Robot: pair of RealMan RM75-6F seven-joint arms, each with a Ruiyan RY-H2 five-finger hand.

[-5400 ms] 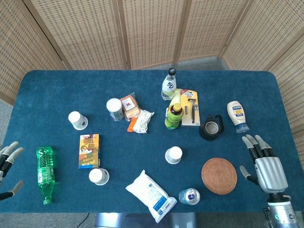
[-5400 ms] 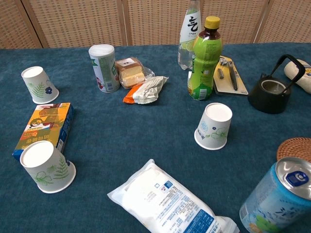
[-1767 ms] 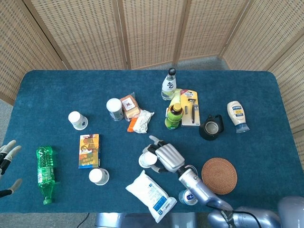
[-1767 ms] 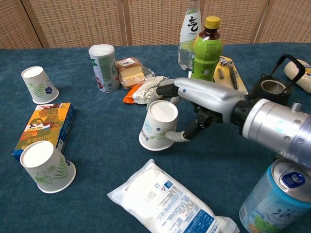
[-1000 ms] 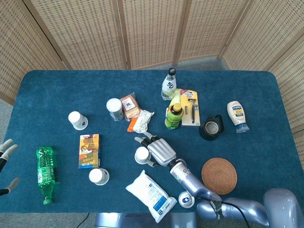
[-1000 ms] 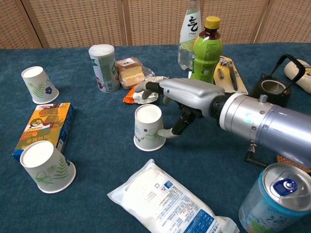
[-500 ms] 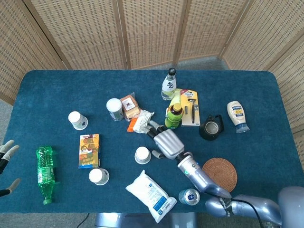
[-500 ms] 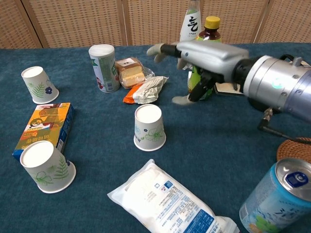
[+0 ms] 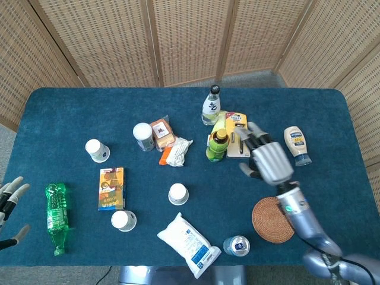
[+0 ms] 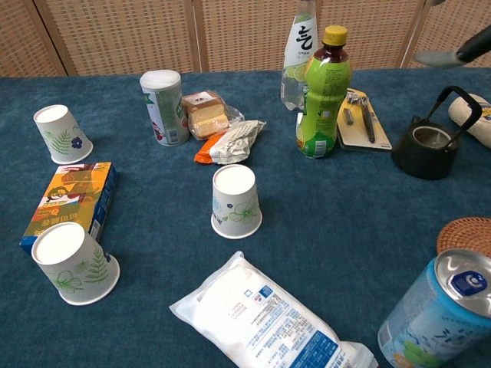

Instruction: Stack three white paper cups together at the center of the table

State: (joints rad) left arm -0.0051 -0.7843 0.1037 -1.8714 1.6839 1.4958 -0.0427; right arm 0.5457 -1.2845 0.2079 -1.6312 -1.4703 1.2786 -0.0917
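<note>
Centre cup (image 9: 178,193): white paper cup with a leaf print, standing mouth down on the worktop (image 9: 71,113), free of any hand; taken as landmark.
Near-left cup (image 9: 123,220): white paper cup, mouth down, left of and nearer than the centre cup, just beside the near end of the snack box (image 9: 111,188).
Far-left cup (image 9: 97,150): white paper cup, mouth down, well left of the centre cup and farther back, apart from the other two.
Right hand (image 9: 268,160): raised above the worktop, right of and beyond the centre cup, fingers spread, holding nothing; it covers the black kettle (image 10: 426,142) in the head view, and only a fingertip shows at the top right edge of the chest view.
Left hand (image 9: 8,205): at the left edge of the head view, off the worktop, fingers apart, holding nothing.
Green tea bottle (image 9: 217,145): upright, beyond and right of the centre cup.
Wipes pack (image 9: 188,236): lying flat, just nearer than the centre cup.
Drink can (image 9: 237,245): upright, nearer and right of the centre cup.
Woven coaster (image 9: 273,220): flat, right of the centre cup.
Green plastic bottle (image 9: 56,216): lying on its side, far left of the centre cup.
</note>
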